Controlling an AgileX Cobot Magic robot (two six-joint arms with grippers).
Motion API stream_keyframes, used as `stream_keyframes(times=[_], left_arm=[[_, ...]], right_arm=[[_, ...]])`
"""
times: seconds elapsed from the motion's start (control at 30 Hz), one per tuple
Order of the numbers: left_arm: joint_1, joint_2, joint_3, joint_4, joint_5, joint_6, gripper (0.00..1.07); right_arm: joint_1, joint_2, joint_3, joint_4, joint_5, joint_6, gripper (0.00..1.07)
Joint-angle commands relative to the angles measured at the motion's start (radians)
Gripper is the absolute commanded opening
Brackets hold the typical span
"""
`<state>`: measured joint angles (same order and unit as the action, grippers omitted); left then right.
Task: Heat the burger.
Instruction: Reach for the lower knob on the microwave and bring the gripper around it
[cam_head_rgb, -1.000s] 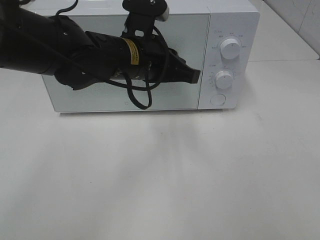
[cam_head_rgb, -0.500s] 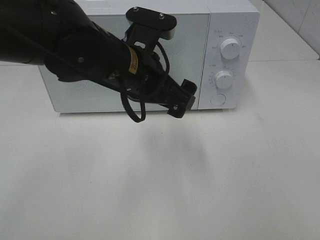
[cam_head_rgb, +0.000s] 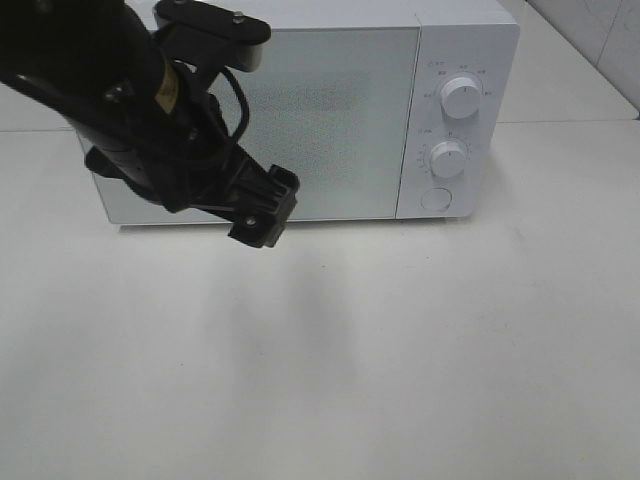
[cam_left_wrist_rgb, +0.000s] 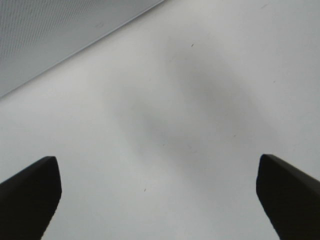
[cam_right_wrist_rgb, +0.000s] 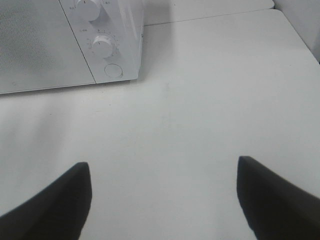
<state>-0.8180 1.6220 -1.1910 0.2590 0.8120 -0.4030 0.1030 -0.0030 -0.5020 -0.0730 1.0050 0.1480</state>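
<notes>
White table (cam_head_rgb: 420, 360), shut microwave (cam_head_rgb: 455, 30), no burger in sight.
Left pincer (cam_head_rgb: 265, 210) hangs wide open at the left of the frame, just in front of the door (cam_head_rgb: 340, 110), holding nothing. Right pincer (cam_right_wrist_rgb: 162, 200) is open and holds nothing too. I think the burger may be inside. Keep clear of the door edge; open room lies along the bottom.

White microwave (cam_head_rgb: 372, 98) on a white table (cam_head_rgb: 420, 350), door (cam_head_rgb: 320, 140) shut — upper knob (cam_head_rgb: 461, 96), lower knob (cam_head_rgb: 449, 158), round button (cam_head_rgb: 436, 199) beneath them

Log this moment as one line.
left gripper open, empty | right gripper open, empty | microwave door shut | burger not visible
</notes>
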Motion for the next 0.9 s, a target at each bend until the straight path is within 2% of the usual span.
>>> stream_keyframes(times=[0.03,0.07,0.1,0.17,0.23,0.27,0.3,0.33,0.37,0.43,0.47,0.53,0.67,0.7,0.83,0.9], left_arm=[[0.056,-0.038,-0.001,-0.049,0.107,0.031,1.01],[0.056,-0.038,-0.001,-0.049,0.107,0.031,1.01],[0.108,-0.053,-0.001,-0.091,0.151,0.081,1.01],[0.131,-0.060,-0.001,-0.112,0.166,0.103,1.01],[0.252,-0.085,-0.001,-0.217,0.222,0.205,1.01],[0.252,-0.085,-0.001,-0.217,0.222,0.205,1.01],[0.285,-0.091,-0.001,-0.244,0.230,0.222,1.01],[0.353,-0.102,-0.001,-0.288,0.242,0.254,1.01],[0.353,-0.102,-0.001,-0.288,0.242,0.254,1.01],[0.438,-0.110,-0.001,-0.342,0.247,0.279,1.01],[0.438,-0.110,-0.001,-0.342,0.247,0.279,1.01],[0.514,-0.118,-0.001,-0.376,0.277,0.286,1.01],[0.560,-0.138,-0.001,-0.374,0.353,0.283,1.01],[0.583,-0.162,0.011,-0.366,0.396,0.287,1.01],[0.619,-0.224,0.058,-0.332,0.384,0.284,1.01],[0.663,-0.295,0.128,-0.325,0.362,0.271,1.01]], right_arm=[[-0.009,-0.029,0.002,-0.002,-0.004,-0.002,0.76],[-0.009,-0.029,0.002,-0.002,-0.004,-0.002,0.76],[-0.009,-0.029,0.002,-0.002,-0.004,-0.002,0.76],[-0.009,-0.029,0.002,-0.002,-0.004,-0.002,0.76],[-0.009,-0.029,0.002,-0.002,-0.004,-0.002,0.76],[-0.009,-0.029,0.002,-0.002,-0.004,-0.002,0.76],[-0.009,-0.029,0.002,-0.002,-0.004,-0.002,0.76],[-0.009,-0.029,0.002,-0.002,-0.004,-0.002,0.76],[-0.009,-0.029,0.002,-0.002,-0.004,-0.002,0.76],[-0.009,-0.029,0.002,-0.002,-0.004,-0.002,0.76],[-0.009,-0.029,0.002,-0.002,-0.004,-0.002,0.76],[-0.009,-0.029,0.002,-0.002,-0.004,-0.002,0.76],[-0.009,-0.029,0.002,-0.002,-0.004,-0.002,0.76],[-0.009,-0.029,0.002,-0.002,-0.004,-0.002,0.76],[-0.009,-0.029,0.002,-0.002,-0.004,-0.002,0.76],[-0.009,-0.029,0.002,-0.002,-0.004,-0.002,0.76]])
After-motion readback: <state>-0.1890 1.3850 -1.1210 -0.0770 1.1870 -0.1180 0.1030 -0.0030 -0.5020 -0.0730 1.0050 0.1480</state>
